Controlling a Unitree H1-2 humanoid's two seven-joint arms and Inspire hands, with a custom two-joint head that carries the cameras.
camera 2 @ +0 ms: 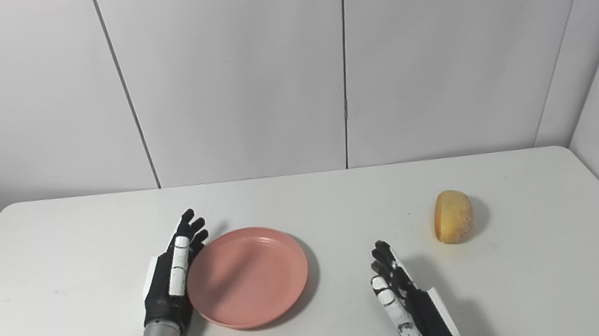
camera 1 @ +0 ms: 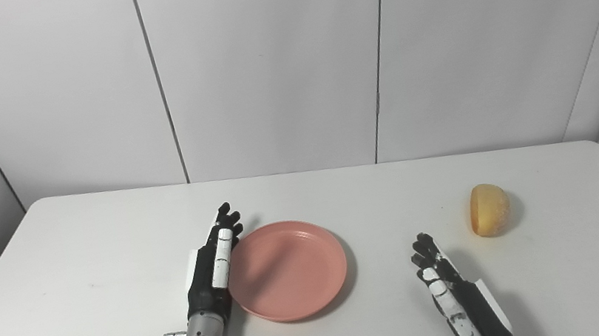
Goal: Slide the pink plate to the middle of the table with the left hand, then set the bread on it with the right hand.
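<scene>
Nearest the camera, the right hand point(camera 1: 449, 283) rests low over the table point(camera 1: 79, 280) with its fingers straight, close together and holding nothing; it waits short of the bread, which lies further out and to its right. Just beyond, on the other side, the left hand point(camera 1: 214, 263) stands edge-on with its fingers extended, flat against the left rim of the pink plate point(camera 1: 287, 270) and gripping nothing. The plate sits a little left of the table's centre, so the push looks under way or almost done. To finish it well, the flat of the hand should stay low against the rim and press straight toward the right, slowly, since a shallow plate on a slick top could spin or skate on if nudged off-centre. The plate is round, smooth and matt, probably plastic, with a low raised lip and an empty well. The table is a plain white, hard surface with rounded corners. Farther off lies the bread point(camera 1: 490, 209), a small oval roll with a glossy golden crust, well apart from the plate; it looks soft, so a gentle wrap suits it. Behind stand pale panelled walls point(camera 1: 268, 62).
</scene>
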